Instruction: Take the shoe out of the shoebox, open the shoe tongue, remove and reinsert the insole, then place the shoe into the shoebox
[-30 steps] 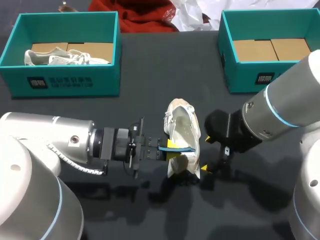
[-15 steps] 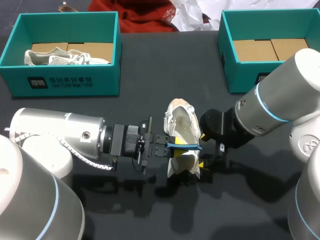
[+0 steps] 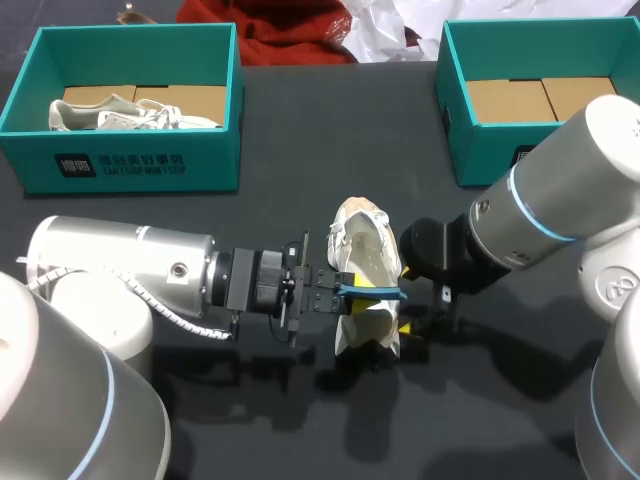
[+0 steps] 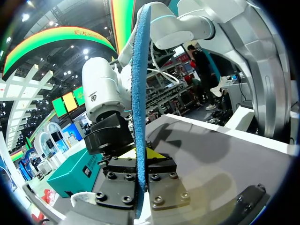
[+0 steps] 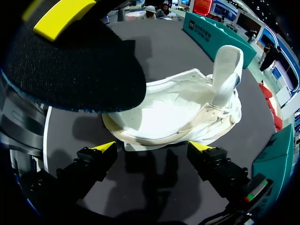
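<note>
Blue foam clamped edge-on in the left gripper (image 4: 140, 159): the insole (image 4: 140, 84), pinched from both sides near one end and standing out ahead of the fingers. Held clear of the shoe, probably to line it up over the opening for reinsertion.

Just below and ahead of that gripper, the white shoe (image 3: 362, 255) lying on the dark table (image 3: 300, 180), its tongue (image 5: 227, 70) pulled upright, apparently to keep the mouth open.

Across the shoe from the left gripper, the right gripper (image 5: 153, 146), fingers spread and grasping nothing. One yellow tip toward either end of the sole's near edge, apparently short of touching it. Placed, by the look of it, to brace the shoe during insertion.

Well beyond both tools, two teal boxes:
- the left shoebox (image 3: 130, 165), with another white shoe (image 3: 130, 113) inside;
- the right shoebox (image 3: 485, 155), with only cardboard (image 3: 540, 100) showing.

Hard to judge how far the insole's free end overlaps the shoe's opening: seen only as a thin edge from the left wrist, and from underneath from the right. From above, middle of the shoe crossed and partly covered by the insole and the left gripper's fingers.
</note>
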Motion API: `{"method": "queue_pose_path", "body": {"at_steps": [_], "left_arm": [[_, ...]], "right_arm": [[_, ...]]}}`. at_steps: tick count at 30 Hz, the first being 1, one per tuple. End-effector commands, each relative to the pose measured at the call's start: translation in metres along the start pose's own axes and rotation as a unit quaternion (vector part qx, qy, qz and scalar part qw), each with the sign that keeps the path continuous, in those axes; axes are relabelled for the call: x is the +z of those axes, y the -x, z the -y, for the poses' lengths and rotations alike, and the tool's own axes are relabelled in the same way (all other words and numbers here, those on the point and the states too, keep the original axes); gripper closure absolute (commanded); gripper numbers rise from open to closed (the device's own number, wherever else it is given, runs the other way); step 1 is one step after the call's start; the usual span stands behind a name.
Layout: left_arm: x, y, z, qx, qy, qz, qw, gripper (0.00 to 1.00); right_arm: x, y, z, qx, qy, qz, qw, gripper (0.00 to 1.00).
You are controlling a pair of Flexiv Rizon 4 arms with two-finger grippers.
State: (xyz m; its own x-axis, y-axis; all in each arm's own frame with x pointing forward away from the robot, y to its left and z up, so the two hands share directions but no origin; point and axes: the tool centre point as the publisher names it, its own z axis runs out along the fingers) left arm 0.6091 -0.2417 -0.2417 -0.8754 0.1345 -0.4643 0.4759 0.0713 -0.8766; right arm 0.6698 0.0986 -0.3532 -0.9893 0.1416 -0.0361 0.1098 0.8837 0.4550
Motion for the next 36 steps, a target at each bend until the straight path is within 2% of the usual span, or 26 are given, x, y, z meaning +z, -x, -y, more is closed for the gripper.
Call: {"method": "queue_pose_path", "body": {"at_steps": [1, 12, 36], "left_arm": [[0.005, 0.001, -0.001, 0.001, 0.000, 0.002, 1.000, 1.00], [0.016, 0.001, -0.004, 0.012, -0.005, 0.004, 1.000, 1.00], [0.032, 0.011, -0.029, -0.006, -0.012, 0.021, 1.000, 1.00]], "right_arm": [[-0.001, 0.001, 0.002, -0.002, 0.002, -0.001, 1.000, 0.00], [0.001, 0.003, 0.003, -0.009, 0.006, -0.005, 1.000, 0.00], [0.001, 0.003, 0.003, -0.009, 0.006, -0.005, 1.000, 0.00]]}}
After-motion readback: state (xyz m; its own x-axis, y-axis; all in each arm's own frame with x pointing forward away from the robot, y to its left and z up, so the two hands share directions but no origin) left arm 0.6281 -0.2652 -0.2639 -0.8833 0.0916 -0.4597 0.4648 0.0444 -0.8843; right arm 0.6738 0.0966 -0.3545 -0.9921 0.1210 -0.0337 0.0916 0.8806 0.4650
